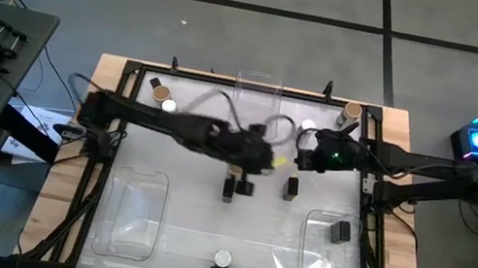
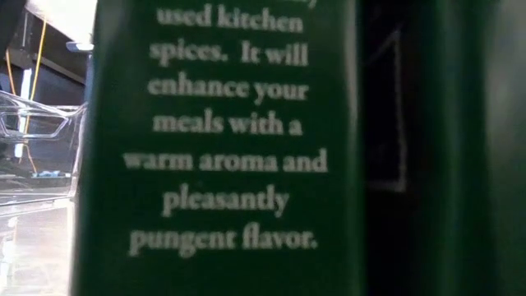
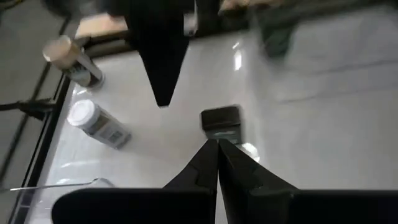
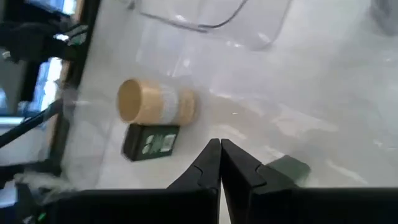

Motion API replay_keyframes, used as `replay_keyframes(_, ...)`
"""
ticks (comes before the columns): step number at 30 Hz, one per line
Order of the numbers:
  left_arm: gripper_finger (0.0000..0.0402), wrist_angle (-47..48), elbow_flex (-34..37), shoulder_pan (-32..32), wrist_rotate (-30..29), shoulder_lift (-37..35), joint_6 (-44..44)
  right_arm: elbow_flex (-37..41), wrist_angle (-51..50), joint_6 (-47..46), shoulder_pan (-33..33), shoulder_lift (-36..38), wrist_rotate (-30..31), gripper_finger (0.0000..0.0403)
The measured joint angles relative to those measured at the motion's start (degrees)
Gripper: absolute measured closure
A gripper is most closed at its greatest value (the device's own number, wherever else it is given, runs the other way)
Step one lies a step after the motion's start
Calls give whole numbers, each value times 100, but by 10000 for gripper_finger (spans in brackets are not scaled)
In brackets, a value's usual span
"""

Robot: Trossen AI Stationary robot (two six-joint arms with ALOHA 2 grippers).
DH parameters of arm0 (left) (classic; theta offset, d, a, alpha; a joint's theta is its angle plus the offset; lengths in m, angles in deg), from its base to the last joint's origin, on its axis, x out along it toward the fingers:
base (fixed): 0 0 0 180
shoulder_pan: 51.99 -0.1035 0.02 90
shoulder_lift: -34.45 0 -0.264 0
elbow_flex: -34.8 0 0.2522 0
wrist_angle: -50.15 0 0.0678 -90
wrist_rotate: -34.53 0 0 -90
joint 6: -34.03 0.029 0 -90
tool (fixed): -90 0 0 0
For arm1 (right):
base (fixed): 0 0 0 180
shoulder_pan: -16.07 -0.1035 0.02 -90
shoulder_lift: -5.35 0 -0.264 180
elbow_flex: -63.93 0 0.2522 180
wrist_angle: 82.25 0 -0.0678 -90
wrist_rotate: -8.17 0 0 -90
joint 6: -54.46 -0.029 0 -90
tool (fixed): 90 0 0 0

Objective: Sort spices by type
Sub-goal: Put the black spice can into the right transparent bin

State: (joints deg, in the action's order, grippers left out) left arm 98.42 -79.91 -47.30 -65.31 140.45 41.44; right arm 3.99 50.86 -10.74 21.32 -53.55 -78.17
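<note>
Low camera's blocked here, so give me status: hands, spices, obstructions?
Left hand shut, empty, mid-table. Right hand shut, empty, nearby. Black spice box sits in right bin; others loose. Dark green spice box blocks low view.

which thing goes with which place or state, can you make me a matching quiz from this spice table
Things:
1. black box
2. white-lidded jar
3. tan-lidded jar
4. left tool

Places or states:
a. by the top right corner of the table in the high view
b. inside the right clear bin
c. near the middle of the table's bottom edge in the high view
d. shut, holding nothing

Pairs: 1-b, 2-c, 3-a, 4-d
</note>
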Motion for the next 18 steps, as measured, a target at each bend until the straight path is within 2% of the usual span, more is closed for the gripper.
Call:
replay_keyframes(3, 401, 356, 358, 33, 73, -796, -254, -16, 137, -123, -148, -80, 286, 385)
replay_keyframes(7, 402, 10, 1487, 117, -105, -2033, -790, -504, -103, 84, -482, -270, 926, 355)
replay_keyframes(14, 402, -1002, 3639, 312, -1173, -4046, -2289, -1872, -2597, 6, -1225, -1215, 1901, 299)
replay_keyframes(18, 402, -1030, 4316, 329, -1313, -4736, -2925, -2158, -3198, -485, -1542, -1877, 2123, 259)
